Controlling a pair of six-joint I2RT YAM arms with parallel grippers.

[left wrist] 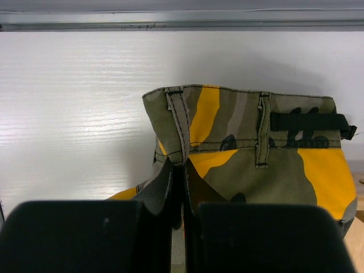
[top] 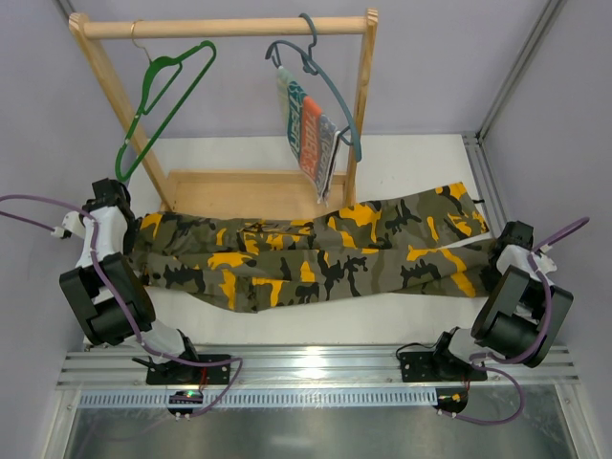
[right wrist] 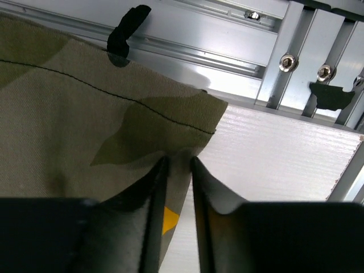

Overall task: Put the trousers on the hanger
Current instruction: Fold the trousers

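The camouflage trousers (top: 316,253) lie flat across the table, waistband at the left, leg ends at the right. My left gripper (top: 132,232) is shut on the waistband edge next to a belt loop, as the left wrist view shows (left wrist: 178,165), with the trousers (left wrist: 256,170) spread beyond it. My right gripper (top: 497,251) is closing on the hem corner of a leg (right wrist: 177,162); the olive fabric (right wrist: 85,114) fills the left of that view. The green hanger (top: 163,105) hangs empty on the wooden rail (top: 225,27) at the back left, apart from both grippers.
A grey-blue hanger (top: 325,86) hangs on the same rail at the right, carrying a small striped cloth (top: 311,134). The rack's wooden base (top: 249,191) and slanted posts stand just behind the trousers. Aluminium frame rails (right wrist: 296,62) border the table at the right.
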